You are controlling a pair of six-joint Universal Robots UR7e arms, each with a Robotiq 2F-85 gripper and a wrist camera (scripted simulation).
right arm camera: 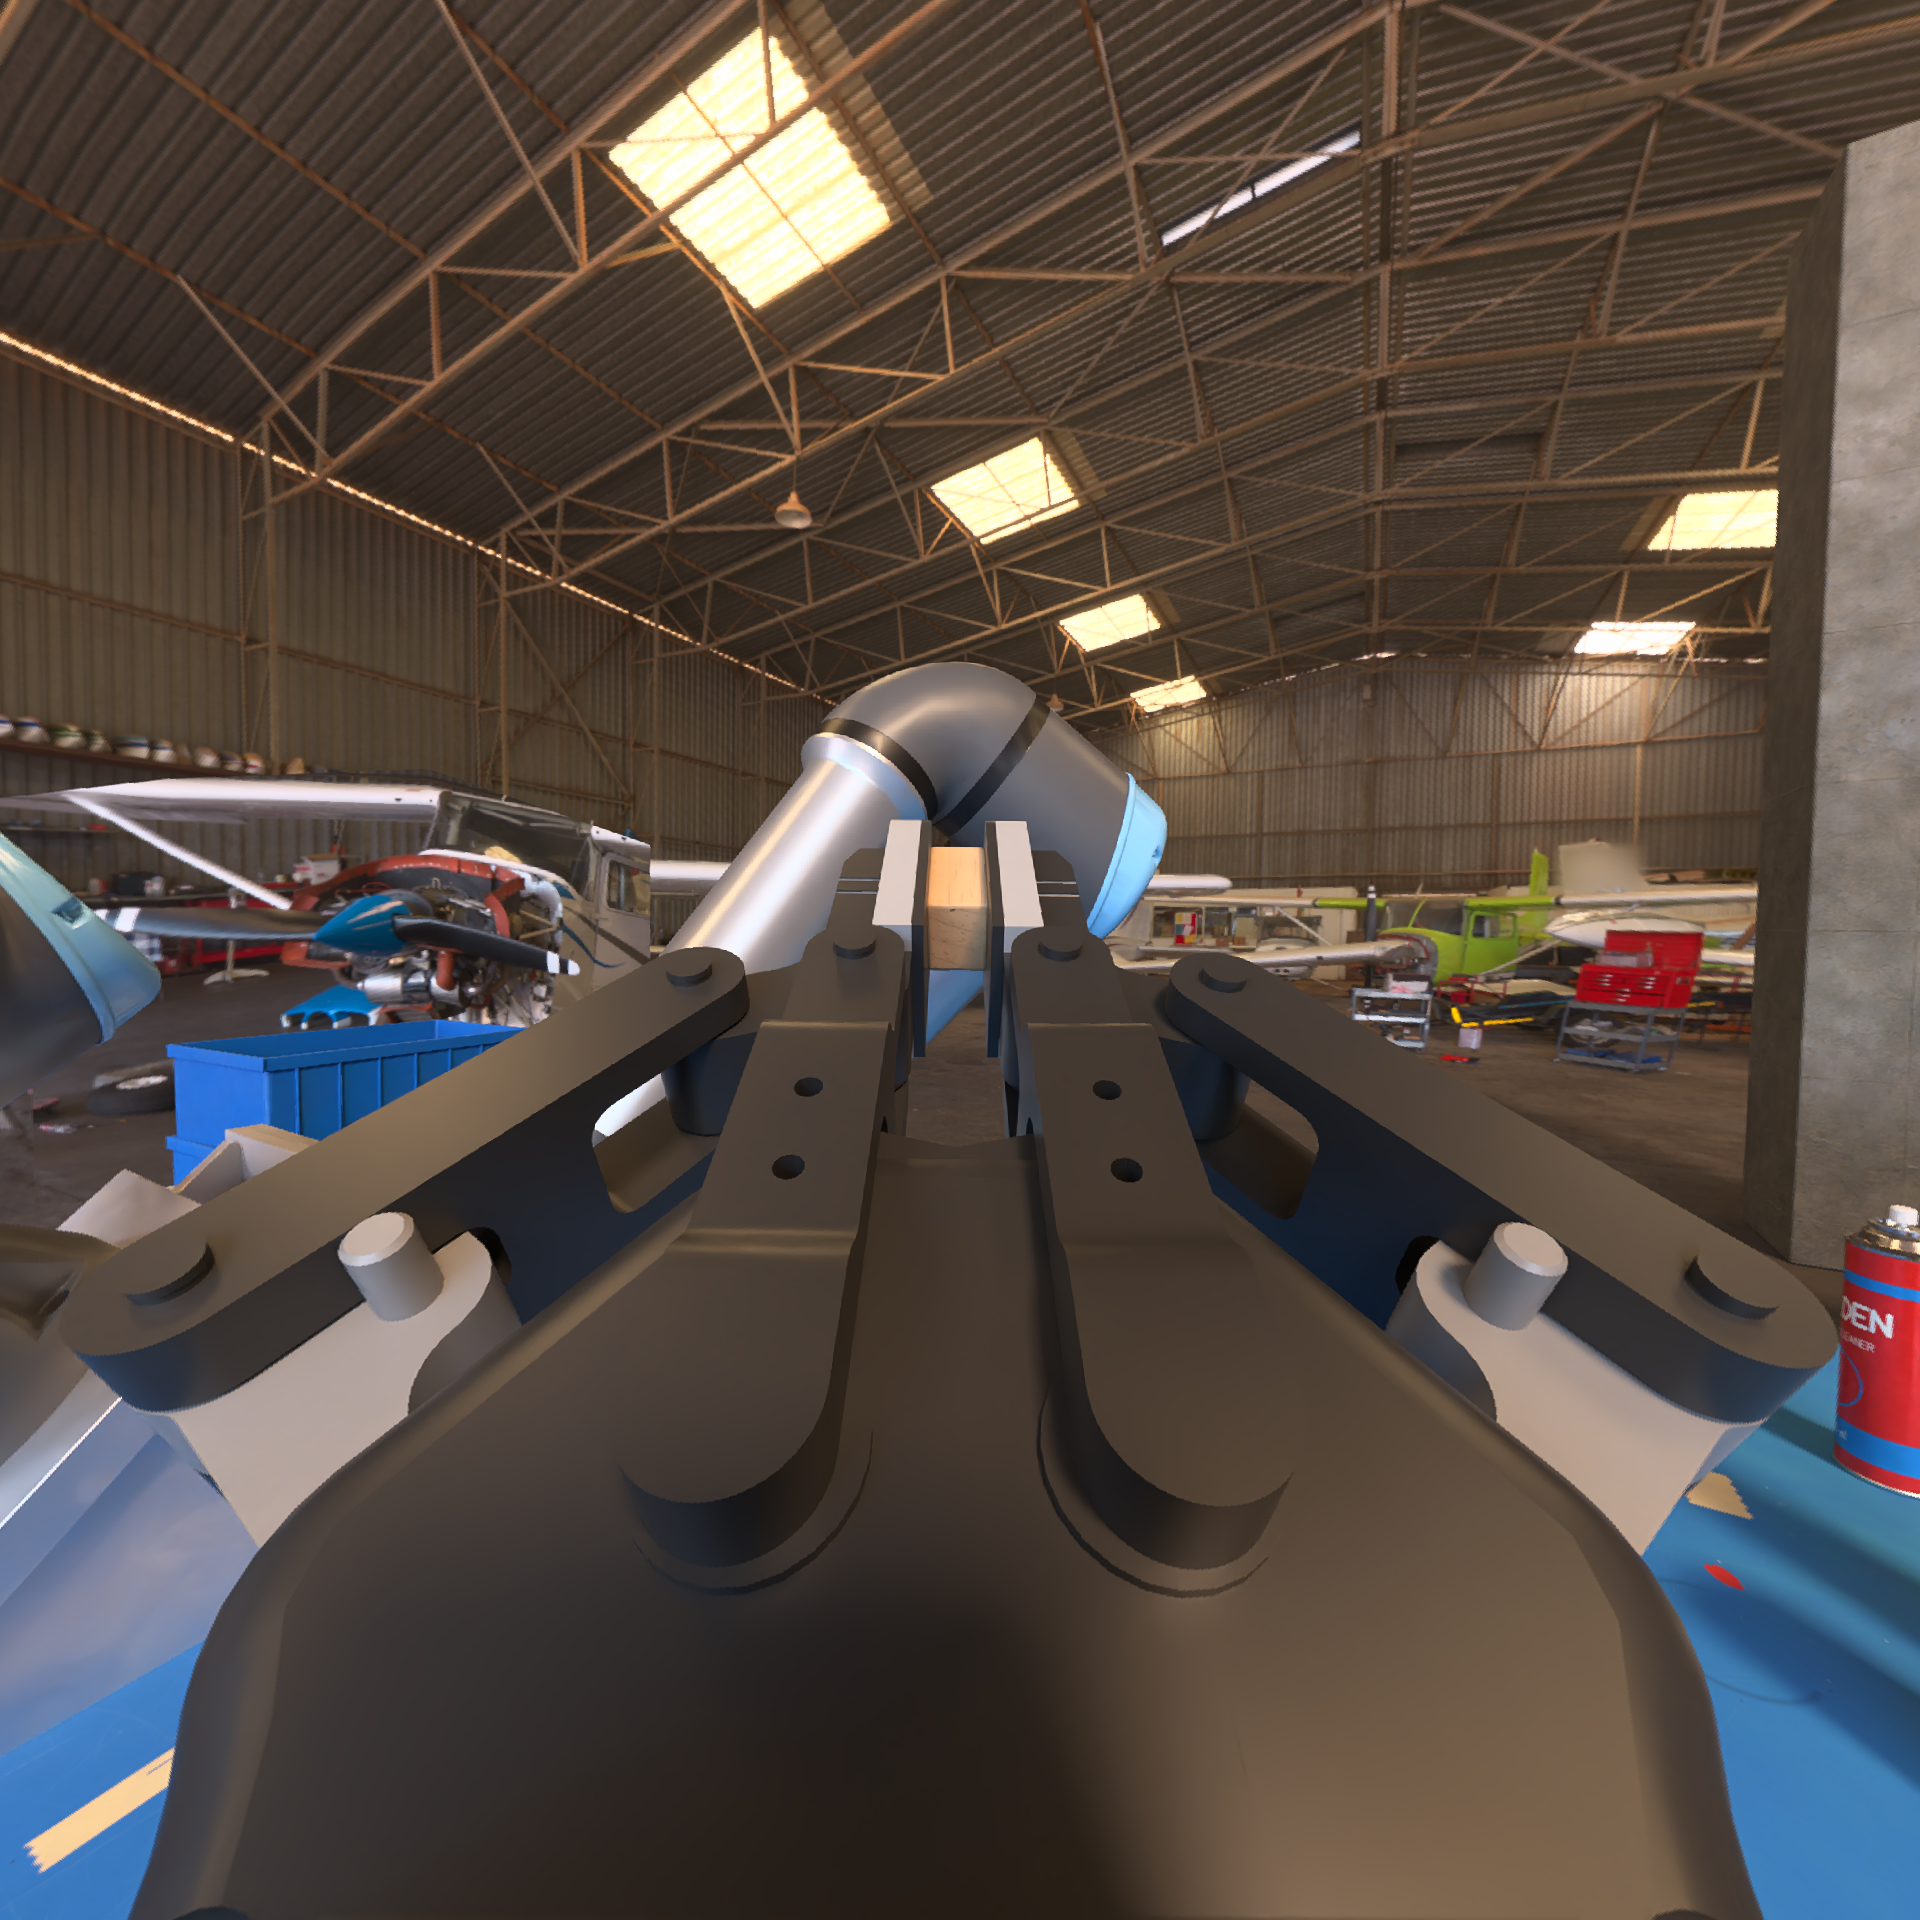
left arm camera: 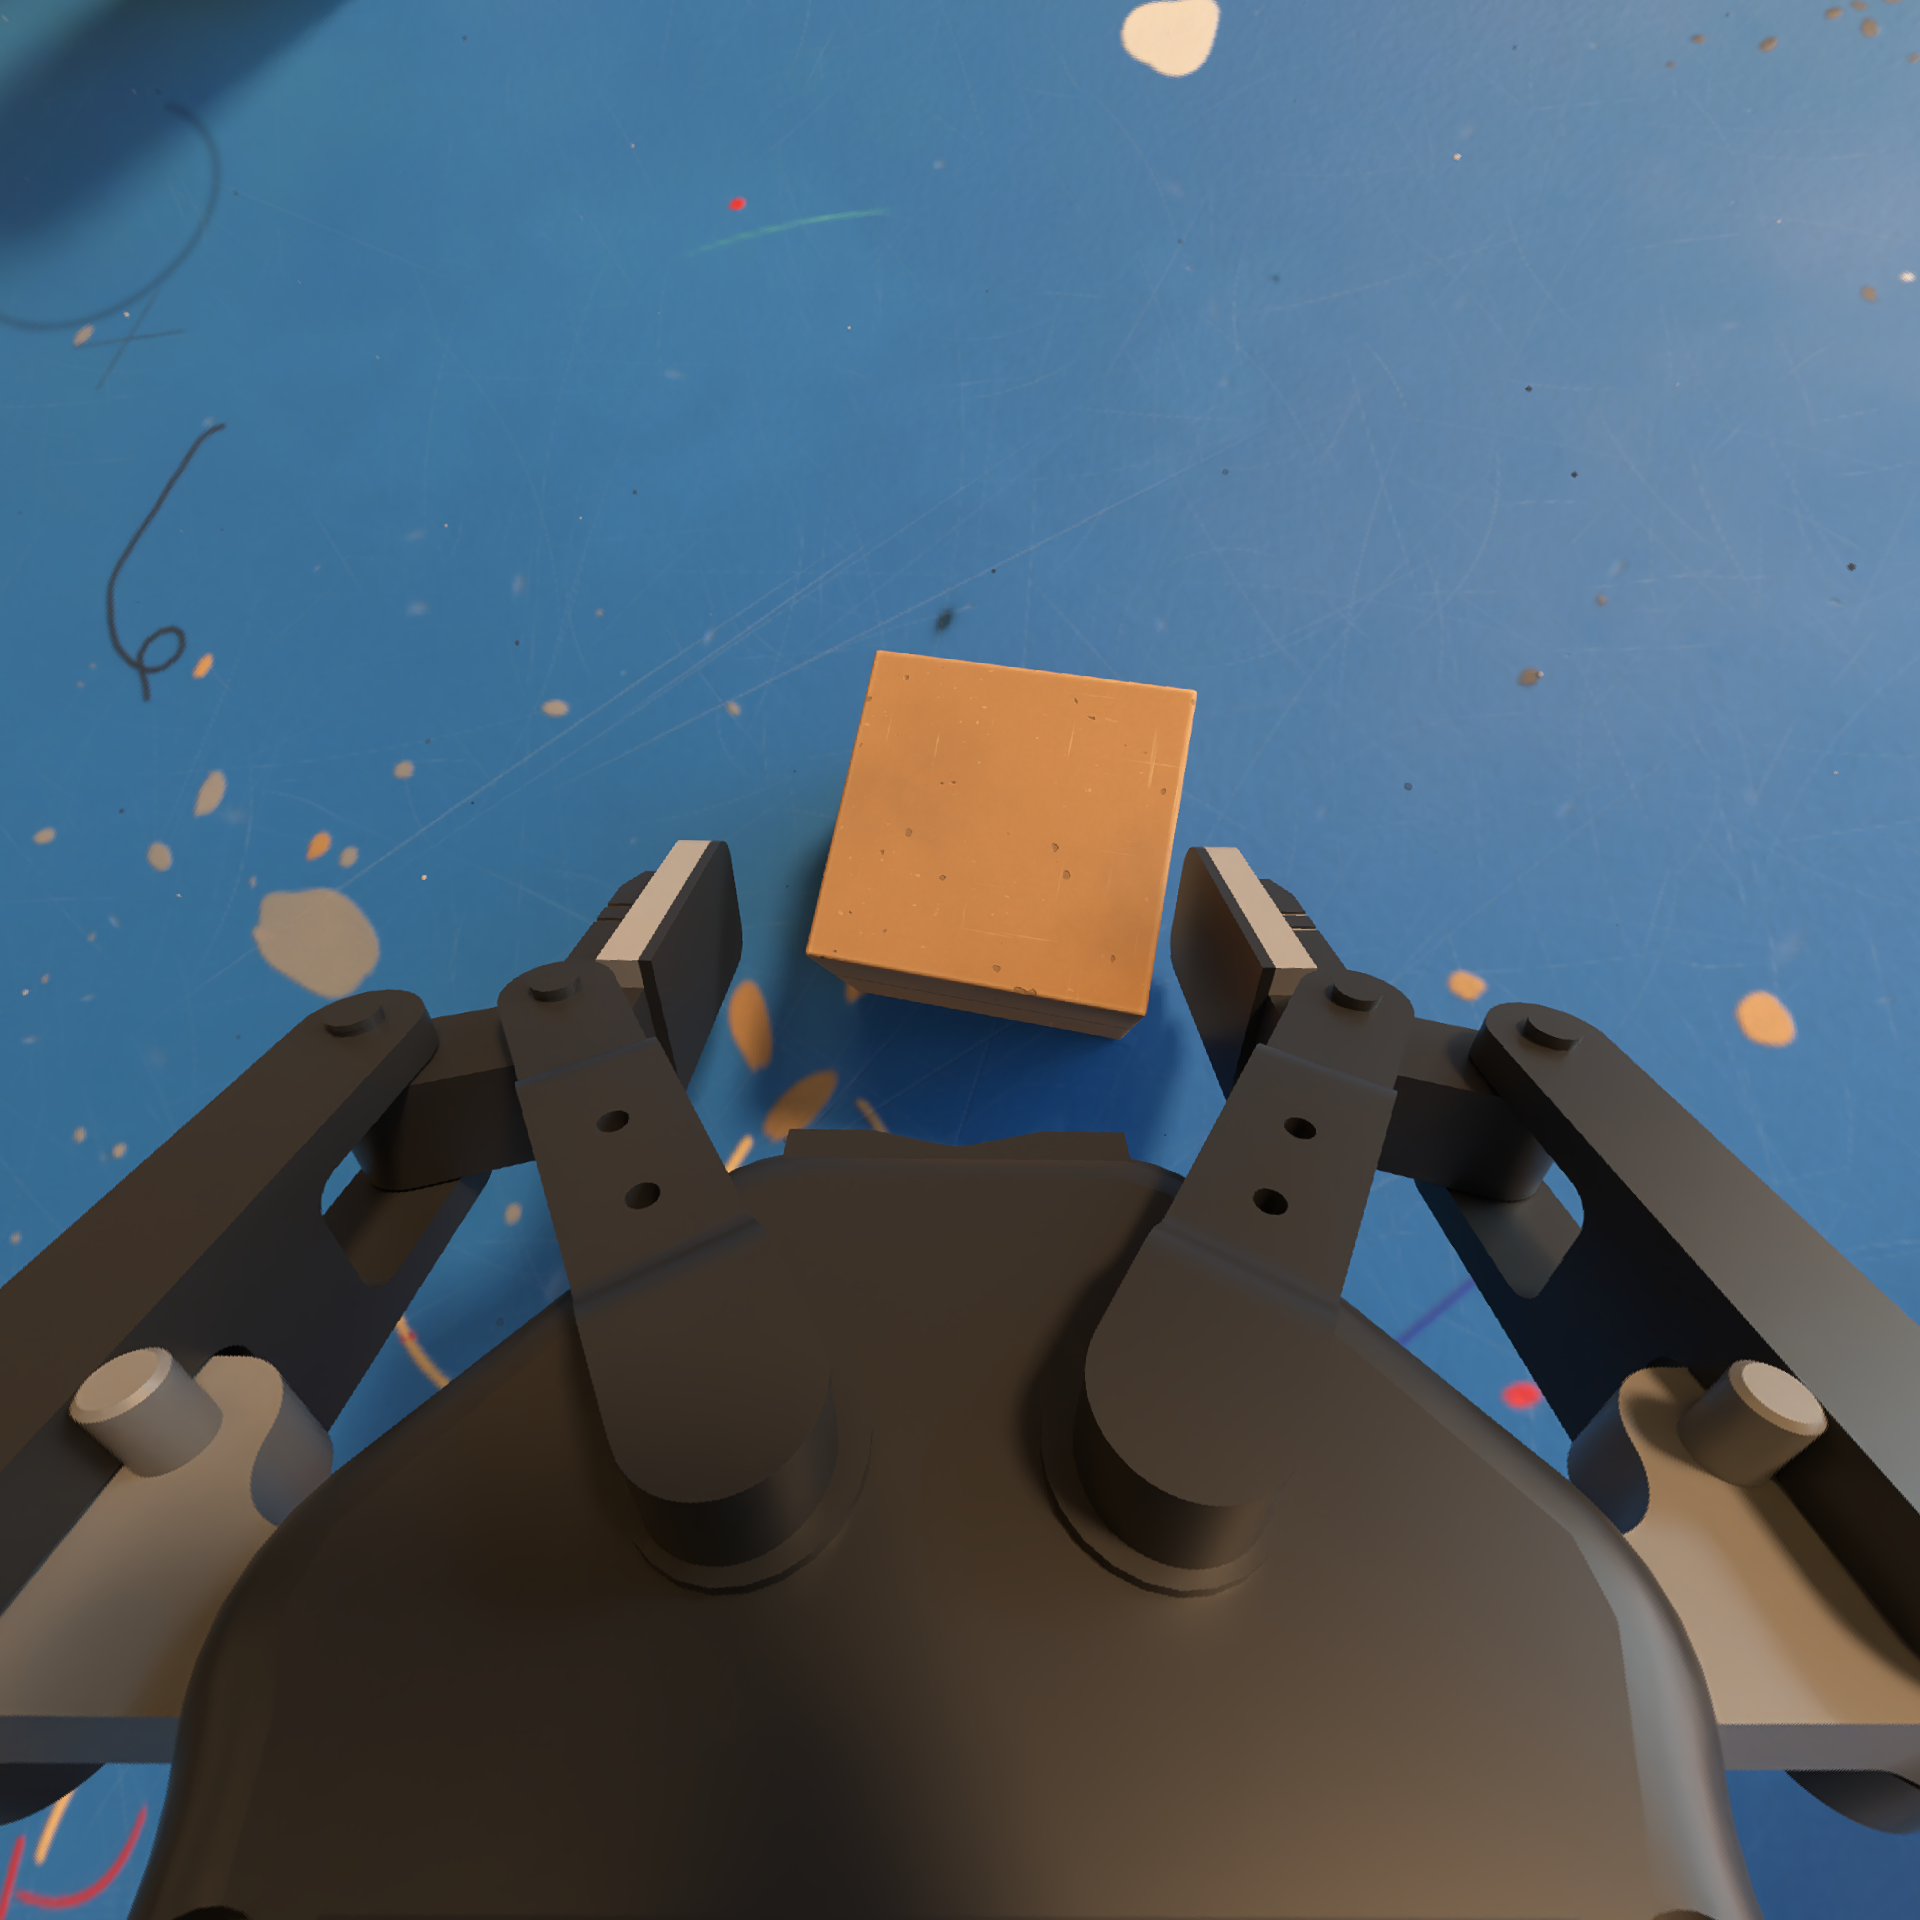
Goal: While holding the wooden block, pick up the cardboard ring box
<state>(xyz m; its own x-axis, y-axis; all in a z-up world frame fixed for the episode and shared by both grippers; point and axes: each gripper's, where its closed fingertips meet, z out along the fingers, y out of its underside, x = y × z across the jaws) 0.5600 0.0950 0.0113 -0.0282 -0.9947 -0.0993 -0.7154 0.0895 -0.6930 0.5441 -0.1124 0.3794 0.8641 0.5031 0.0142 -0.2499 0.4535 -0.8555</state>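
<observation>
Aircraft hangar workshop: corrugated roof (right arm camera: 312,156) on steel trusses with skylights (right arm camera: 750,166), parked light aircraft (right arm camera: 436,894), a blue bin (right arm camera: 322,1075), red tool chests (right arm camera: 1642,971), and a paint-spattered blue tabletop (left arm camera: 1455,468).

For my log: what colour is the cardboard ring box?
Orange-brown, lightly speckled; the cardboard ring box shows best in the left wrist view.

Left wrist view looks steeply down, close above blue table (left arm camera: 1455,520), right wrist view level, outward
</observation>
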